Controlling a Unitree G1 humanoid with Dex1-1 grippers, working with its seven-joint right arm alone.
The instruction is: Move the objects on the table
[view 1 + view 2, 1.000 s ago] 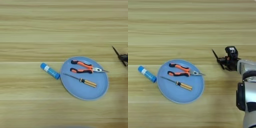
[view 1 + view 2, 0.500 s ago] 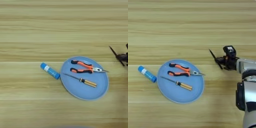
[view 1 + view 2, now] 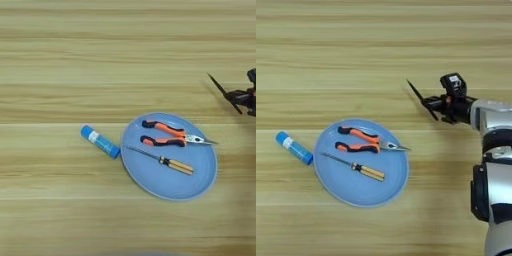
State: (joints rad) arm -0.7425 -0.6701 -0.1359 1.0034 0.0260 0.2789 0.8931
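Observation:
Orange-and-black-handled pliers [image 3: 362, 142] and a thin yellow-and-black-handled screwdriver [image 3: 363, 170] lie side by side on a round blue plate [image 3: 346, 190]. A blue glue stick [image 3: 294, 148] with a white label lies on the wooden table [image 3: 381, 50], just left of the plate. My right gripper [image 3: 422, 100] hovers to the upper right of the plate, apart from it. Its two thin black fingers [image 3: 217, 85] are spread open with nothing between them. The silver forearm [image 3: 491, 112] comes in from the right edge.
The arm's lower segments [image 3: 496, 200] run down the right edge of the right eye view. Bare wood stretches across the whole far half of the table and along the front below the plate.
My gripper has crept left and slightly farther away across the table, closing toward the plate's upper right. The pliers, screwdriver, glue stick and plate have not moved.

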